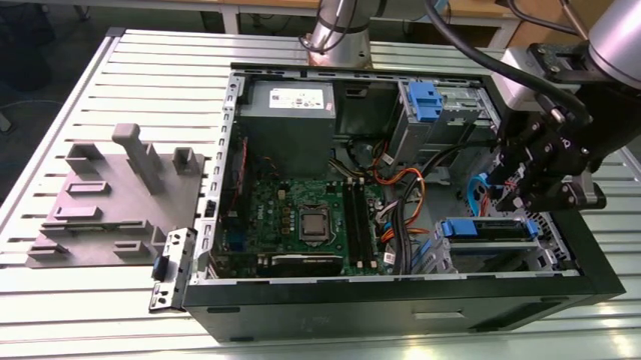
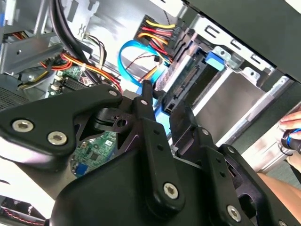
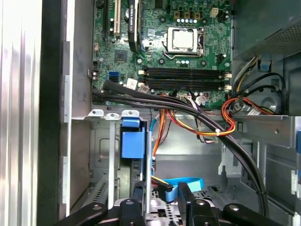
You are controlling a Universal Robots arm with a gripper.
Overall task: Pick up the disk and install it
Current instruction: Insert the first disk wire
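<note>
Exterior view: gripper (image 1: 541, 196) inside the computer case (image 1: 300, 300), just above the disk (image 1: 488, 231) seated in its bay. Second wrist view: fingers (image 2: 146, 101) part open, holding nothing. First wrist view: the disk lies ahead of the left finger. Judged install step; next calls for pressing home squarely.

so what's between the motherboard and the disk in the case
A tangle of cables, orange, black and blue, fills the stretch between the motherboard and the disk, seen in the exterior view.
</note>
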